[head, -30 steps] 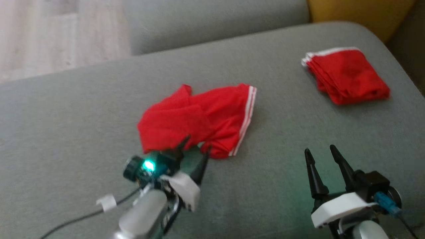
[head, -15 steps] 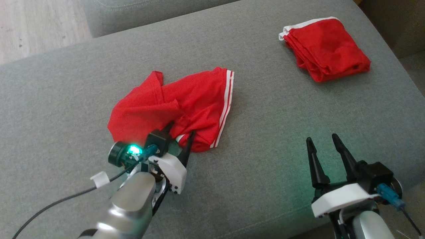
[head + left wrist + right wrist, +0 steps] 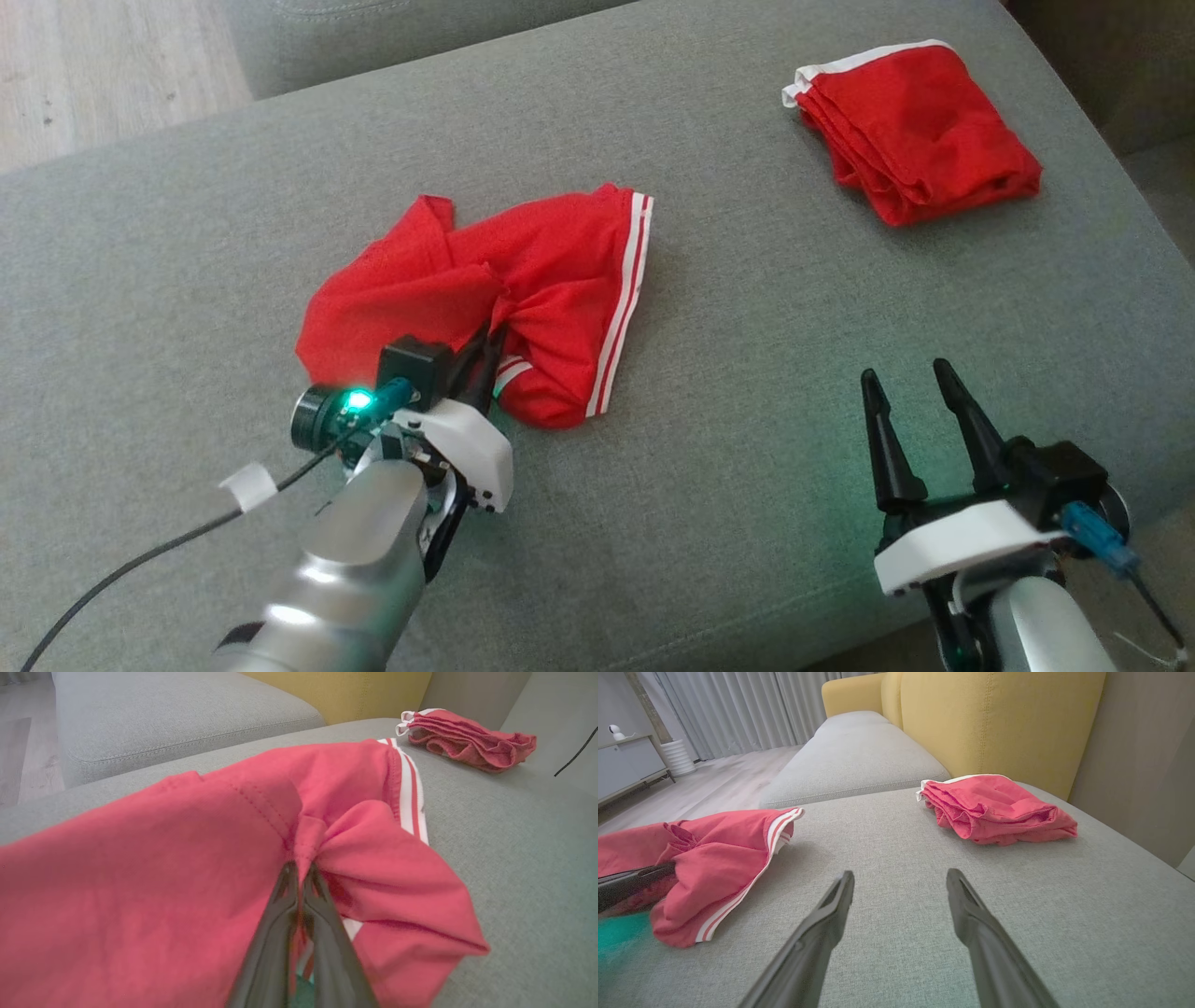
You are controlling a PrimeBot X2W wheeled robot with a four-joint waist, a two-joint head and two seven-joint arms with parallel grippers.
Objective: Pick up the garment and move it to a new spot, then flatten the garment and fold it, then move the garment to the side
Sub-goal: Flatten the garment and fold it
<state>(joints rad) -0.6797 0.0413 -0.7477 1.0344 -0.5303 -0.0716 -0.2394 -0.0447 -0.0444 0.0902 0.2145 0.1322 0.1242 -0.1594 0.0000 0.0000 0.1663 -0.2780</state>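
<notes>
1. Your left gripper (image 3: 493,341) is closed on the red garment (image 3: 523,271). In the left wrist view its two dark fingers (image 3: 280,933) meet at the tips, with a bunched fold of red cloth pinched between them.
2. The pinch is at the garment's near edge, where the cloth gathers into creases that fan out from the fingertips.
3. The garment lies crumpled near the middle of the grey sofa cushion (image 3: 747,420), a little toward its left side. Its hem with white stripes (image 3: 621,308) runs along the right side of the heap, facing your right gripper.
4. You cannot tell from these views whether the pinched fold is lifted clear of the cushion; the rest of the cloth rests on it.
5. Your right gripper (image 3: 906,373) is wide open and holds nothing. It sits above the cushion close to the near edge, toward the right, well apart from the garment.
6. In the right wrist view the spread fingers (image 3: 822,933) point across bare grey fabric, between the crumpled garment (image 3: 724,844) on one side and a second red garment (image 3: 994,807) on the other.
7. That second red garment (image 3: 924,131) is folded into a neat stack near the far right corner of the cushion, white trim showing at its far edge.
8. A green light (image 3: 358,401) glows on the left wrist, and a dark cable (image 3: 140,560) trails from that arm toward the near left corner.
</notes>
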